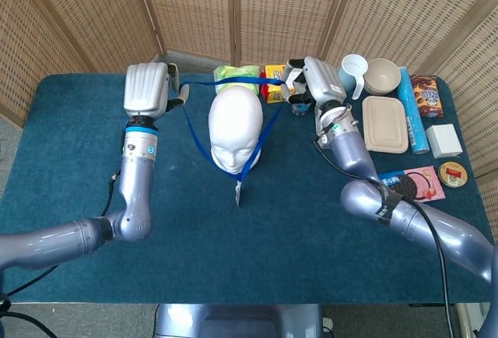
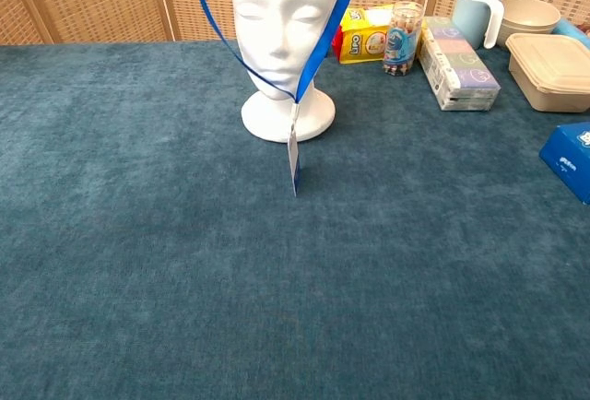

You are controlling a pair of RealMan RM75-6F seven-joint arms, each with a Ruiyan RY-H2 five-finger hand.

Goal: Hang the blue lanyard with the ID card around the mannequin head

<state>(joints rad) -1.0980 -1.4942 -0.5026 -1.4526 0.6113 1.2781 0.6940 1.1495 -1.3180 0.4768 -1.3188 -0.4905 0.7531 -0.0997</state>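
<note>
The limp, light lanyard [image 1: 268,124] is held stretched over the mannequin head [image 1: 235,128] by the left hand [image 1: 148,89] and right hand [image 1: 311,81], each closed on the strap. It is best gripped at the strap, since the card [image 2: 294,156] dangles freely.

Blue-carpeted table [image 1: 233,260], mannequin head [image 1: 234,129], boxes [image 1: 443,140]

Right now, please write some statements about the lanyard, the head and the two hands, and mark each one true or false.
1. The mannequin head stands upright on the table. True.
2. The blue lanyard lies flat on the table. False: it is held up, spread around the head.
3. The ID card hangs in front of the head's base. True.
4. The left hand and right hand are on the same side of the head. False: one is on each side.
5. The lidded beige container is left of the head. False: it is to its right.
</note>
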